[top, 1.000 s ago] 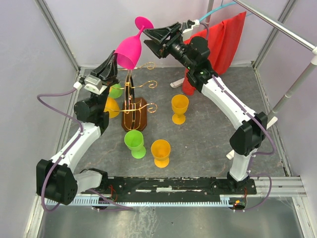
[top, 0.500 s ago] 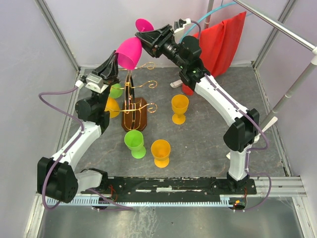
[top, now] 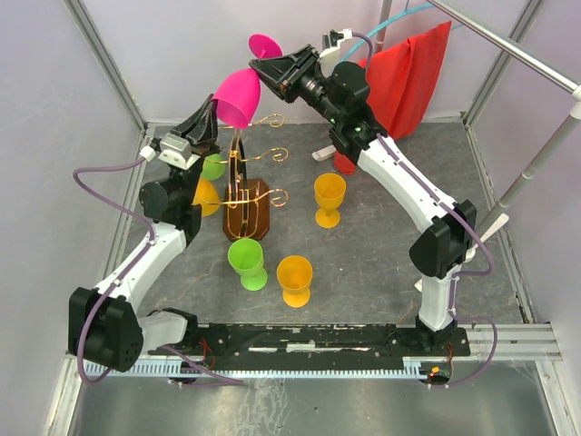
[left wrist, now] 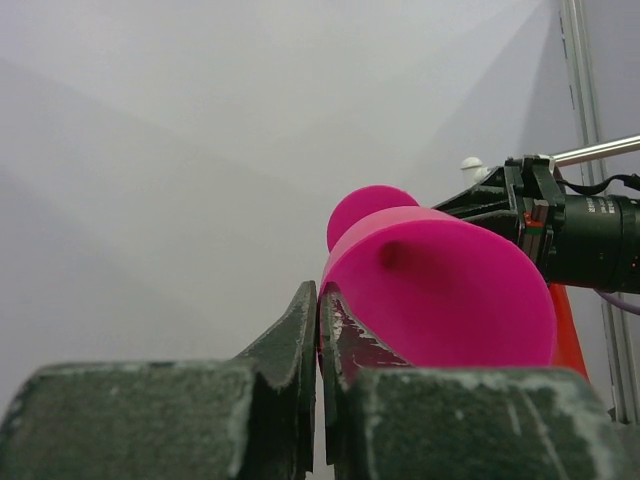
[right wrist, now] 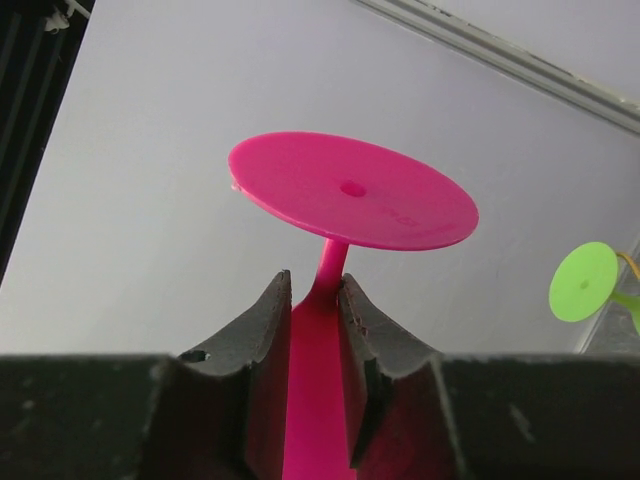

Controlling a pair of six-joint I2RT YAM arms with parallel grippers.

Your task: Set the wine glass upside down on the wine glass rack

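The pink wine glass hangs tilted in the air above the wine glass rack, bowl mouth down-left, foot up. The rack's gold wire arms curl just under the bowl. My left gripper is shut on the bowl's rim; in the left wrist view the gripper pinches the pink rim. My right gripper is shut on the glass where the stem meets the bowl; the right wrist view shows the gripper around it under the round foot.
A green glass and an orange one sit at the rack's left side. A yellow glass, a green glass and an orange glass stand on the mat. A red cloth hangs at the back right.
My right gripper has moved left to the pink glass's stem and closed on it. The left gripper and the glass have barely moved.
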